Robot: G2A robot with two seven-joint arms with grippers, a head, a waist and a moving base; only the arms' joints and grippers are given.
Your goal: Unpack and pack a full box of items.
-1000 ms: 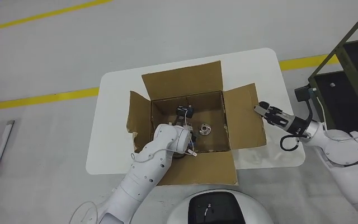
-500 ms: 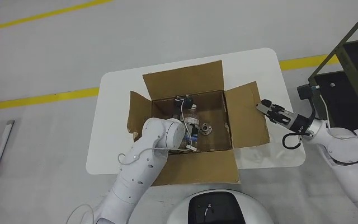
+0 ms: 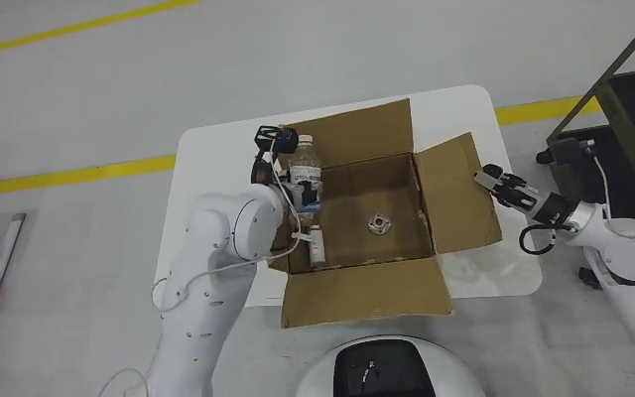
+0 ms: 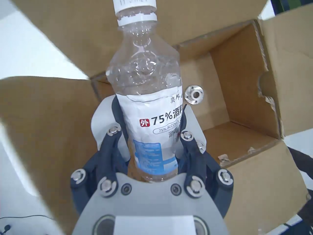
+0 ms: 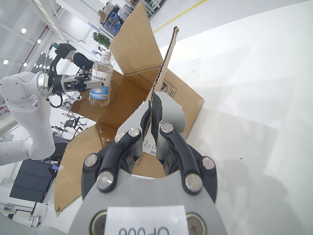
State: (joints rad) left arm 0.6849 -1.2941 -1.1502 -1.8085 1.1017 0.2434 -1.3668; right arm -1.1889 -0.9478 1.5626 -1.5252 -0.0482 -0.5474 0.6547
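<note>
Top view: box (image 3: 397, 248) open on the white table (image 3: 213, 179), all four flaps out. One small round metal fitting (image 3: 377, 223) lies on the box floor, near the middle. The bottle (image 3: 306, 174) is over the box's left edge, close to the rear flap.

Left wrist view adds the grip. The left gripper (image 4: 150, 117) has its fingers (image 4: 115, 116) pressed on either side of the bottle's label, low on the body. The fitting (image 4: 193, 95) shows just past the bottle, down on the cardboard.

Right wrist view adds height. The bottle (image 5: 100, 84) stands upright in the air, its base clear above the box, with the left gripper (image 5: 94, 83) coming at it from the side. This view also shows the right gripper (image 5: 154, 113) narrow, pinching the edge of the right flap (image 5: 166, 57). The top view only puts that gripper (image 3: 493, 180) at the flap's outer edge.

Bottle: clear plastic, white screw cap, white label with a blue panel on the lower half. I cannot tell the liquid level.

Change: one second ago the left gripper was down inside the box. Half a second ago it was rising with the bottle. Now the bottle is out and to the left. The box has slid rightward and turned slightly. The right gripper has moved right with the flap.
</note>
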